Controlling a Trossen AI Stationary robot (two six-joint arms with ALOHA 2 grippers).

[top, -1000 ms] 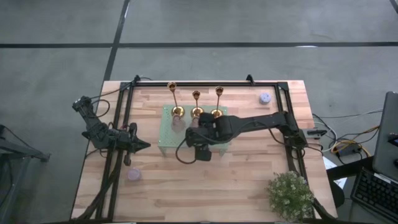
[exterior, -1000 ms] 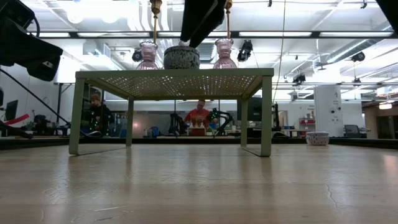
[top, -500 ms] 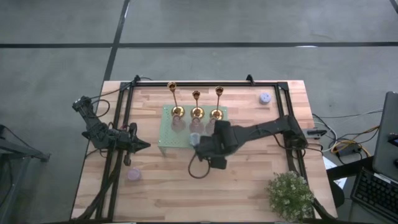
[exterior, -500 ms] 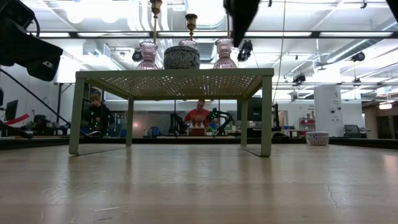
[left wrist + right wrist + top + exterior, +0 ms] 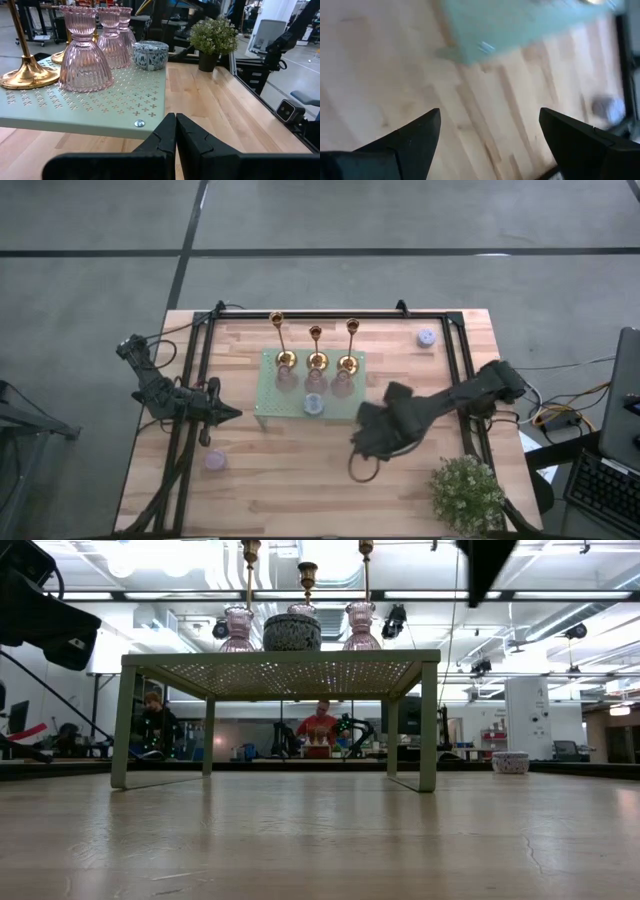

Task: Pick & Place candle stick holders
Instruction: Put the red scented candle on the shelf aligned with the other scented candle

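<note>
Three slender brass candlestick holders [image 5: 316,346] stand along the far edge of the pale green perforated stand [image 5: 270,402]. Right gripper [image 5: 368,442], fingers apart, empty, right of stand; left gripper [image 5: 225,413] closed, idle. Placement appears complete.

Three gold candle stick holders [image 5: 315,348], upright, rowed on green stand [image 5: 266,402]

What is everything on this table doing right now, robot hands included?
Candle stick holders: three, upright in a row on the stand's far edge.
Green stand: level on the table.
Pink glass holders: upright on the stand.
Blue patterned tin: lid on, on the stand.
Potted plant: upright on the table.
Left gripper: shut, empty, beside the stand.
Right gripper: open, empty, above bare wood.
</note>
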